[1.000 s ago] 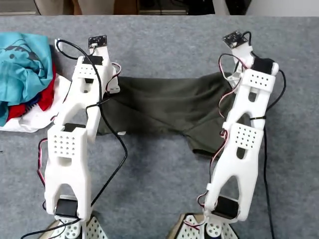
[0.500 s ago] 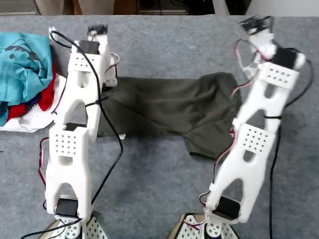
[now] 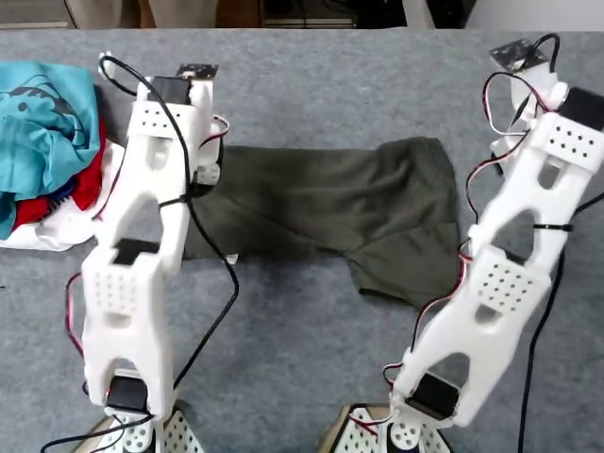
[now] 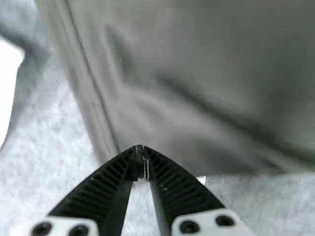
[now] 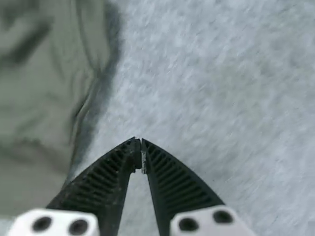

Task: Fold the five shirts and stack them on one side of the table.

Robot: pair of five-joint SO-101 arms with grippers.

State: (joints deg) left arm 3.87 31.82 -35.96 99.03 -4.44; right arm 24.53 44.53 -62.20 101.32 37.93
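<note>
While the olive shirt [image 3: 321, 203] lies spread across the middle of the grey table [image 3: 311, 85], we see it partly folded, with one sleeve poking out toward the arms' bases on its right half. We find the left arm [image 3: 151, 189] stretched over the shirt's left end. Its wrist view shows the left gripper [image 4: 139, 160] with its fingers pressed together, the tips right at the shirt's hem where cloth meets table. We see no fabric caught between them. We see the right arm [image 3: 528, 217] angled out past the shirt's right end. The right gripper [image 5: 139, 152] is likewise closed tip to tip, empty, above bare table just beside the shirt's edge. At the table's far left we note a pile [image 3: 47, 142] of loose shirts, a teal one on top of red and white ones, near the left arm and apart from the olive shirt.
</note>
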